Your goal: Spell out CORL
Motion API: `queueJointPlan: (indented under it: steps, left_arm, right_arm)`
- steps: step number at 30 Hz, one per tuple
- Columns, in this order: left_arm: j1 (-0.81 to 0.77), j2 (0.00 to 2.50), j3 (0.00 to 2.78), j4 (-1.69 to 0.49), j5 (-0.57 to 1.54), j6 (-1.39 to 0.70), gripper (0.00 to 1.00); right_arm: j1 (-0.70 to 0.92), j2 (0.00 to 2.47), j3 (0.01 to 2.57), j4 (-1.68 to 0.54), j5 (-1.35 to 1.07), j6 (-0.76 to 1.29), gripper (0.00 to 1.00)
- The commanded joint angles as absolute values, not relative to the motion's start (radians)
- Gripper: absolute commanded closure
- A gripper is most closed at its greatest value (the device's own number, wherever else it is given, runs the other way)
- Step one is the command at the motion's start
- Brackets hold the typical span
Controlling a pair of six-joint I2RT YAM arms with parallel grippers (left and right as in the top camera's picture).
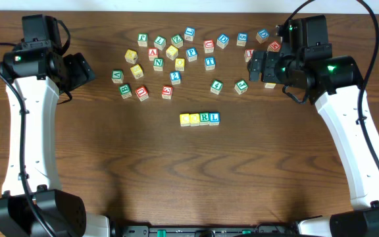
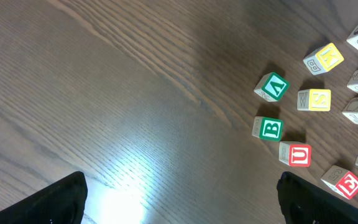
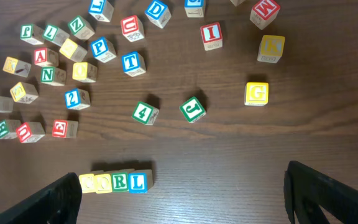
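The work surface is a dark wood-grain table (image 1: 189, 178). A row of four letter blocks (image 1: 200, 118) is laid near the middle of the surface, side by side and touching, with the blue L block (image 1: 215, 118) at its right end. Loose letter blocks (image 1: 170, 59) are scattered toward the far edge, apart from the row. A green 4 block (image 1: 216, 86) and a green J block (image 1: 241, 85) are set near each other, not touching, on the row's far right side.
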State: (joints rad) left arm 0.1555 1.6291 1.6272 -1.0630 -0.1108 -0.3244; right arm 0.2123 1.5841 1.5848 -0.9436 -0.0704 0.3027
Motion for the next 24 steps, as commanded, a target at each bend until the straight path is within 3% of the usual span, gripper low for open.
queueJointPlan:
  steps: [1,8,15,24]
  left_arm:
    - [0.158,1.641,1.627,-1.065,-0.113,-0.318,0.04]
    - [0.158,1.641,1.627,-1.065,-0.113,-0.318,0.04]
    - [0.158,1.641,1.627,-1.065,-0.113,-0.318,0.04]
    - [0.158,1.641,1.627,-1.065,-0.113,-0.318,0.04]
  right_arm:
    - [0.202,1.575,1.599,-0.923,-0.047,0.297,0.01]
    - [0.204,1.417,1.446,-0.629,0.028,0.140,0.01]
    - [0.150,0.863,0.837,-0.193,0.028,0.017,0.01]
    - [0.062,0.284,0.318,-0.094,0.028,0.017,0.01]
